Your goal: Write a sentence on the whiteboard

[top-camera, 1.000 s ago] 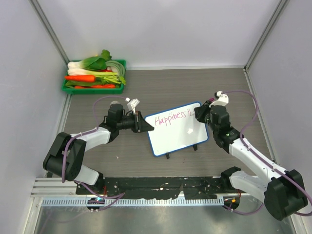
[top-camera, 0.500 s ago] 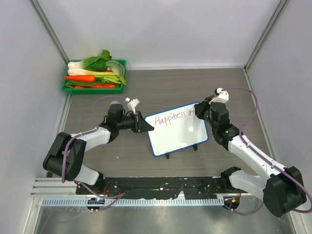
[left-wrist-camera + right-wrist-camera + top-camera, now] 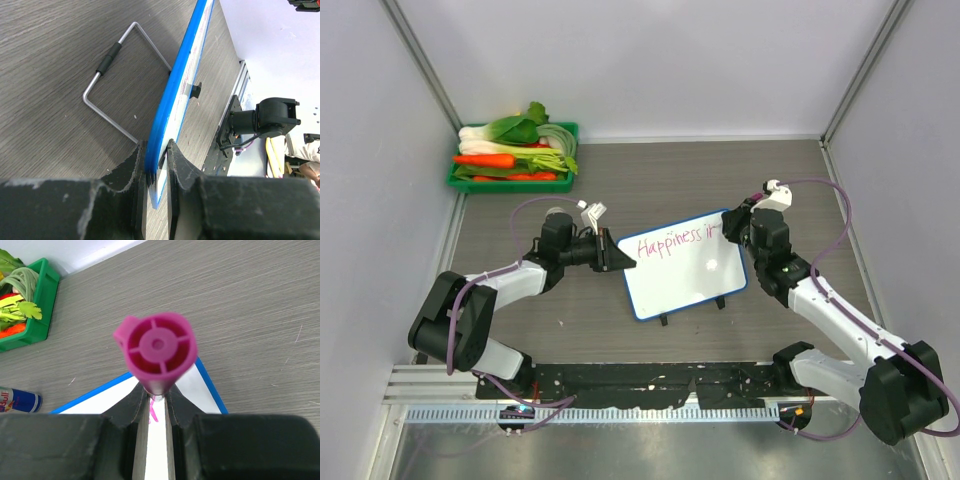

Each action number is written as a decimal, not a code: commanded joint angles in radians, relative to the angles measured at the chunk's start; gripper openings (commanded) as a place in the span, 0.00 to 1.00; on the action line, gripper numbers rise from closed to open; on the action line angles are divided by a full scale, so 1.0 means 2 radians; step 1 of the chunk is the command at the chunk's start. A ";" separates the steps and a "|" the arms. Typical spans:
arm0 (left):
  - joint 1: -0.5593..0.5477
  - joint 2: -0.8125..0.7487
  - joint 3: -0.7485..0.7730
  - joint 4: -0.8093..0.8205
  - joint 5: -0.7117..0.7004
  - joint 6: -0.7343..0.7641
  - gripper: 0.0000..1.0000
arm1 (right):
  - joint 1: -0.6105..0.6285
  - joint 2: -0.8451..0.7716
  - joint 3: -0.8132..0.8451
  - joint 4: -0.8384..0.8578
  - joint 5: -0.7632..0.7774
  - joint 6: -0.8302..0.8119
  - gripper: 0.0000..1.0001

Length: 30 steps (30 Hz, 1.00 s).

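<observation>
Down at the near edge we've got both arms bolted in, each reaching forward over the grey wood-grain tabletop (image 3: pixel 650 180). On our left side, the left fingers (image 3: pixel 131 167) are pinching the whiteboard (image 3: pixel 685 285) by its left edge. In the wrist view we see the blue rim squeezed between the two black fingers, with the board running edge-on away from us. Behind it a wire stand (image 3: pixel 107 62) with a black sleeve rests on the wood and meets the board's back. The board sits mid-tabletop between the two arms, tilted, with its face turned up toward the overhead camera.

Over on the right, the right fingers (image 3: pixel 129 407) are clamped on a marker (image 3: pixel 157 345), and its pink butt end fills the wrist camera. The pen points down at the board's far right corner, right beside a pink stroke. Whether the tip touches the surface, we can't tell. The sentence (image 3: pixel 672 243) runs along the board's far edge in pink cursive. We read "Happiness", then the first strokes of another word just by the marker.

Further out, a can (image 3: pixel 20 401) shows at the left of the right wrist view, beyond the board's corner. And in the far left corner sits a green tray (image 3: pixel 510 185) heaped with vegetables (image 3: pixel 510 150): an orange carrot, leafy greens, pale stalks.
</observation>
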 commanded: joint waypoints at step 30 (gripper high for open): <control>-0.001 0.000 0.001 -0.027 -0.051 0.045 0.00 | -0.001 -0.068 0.005 -0.018 -0.033 -0.007 0.02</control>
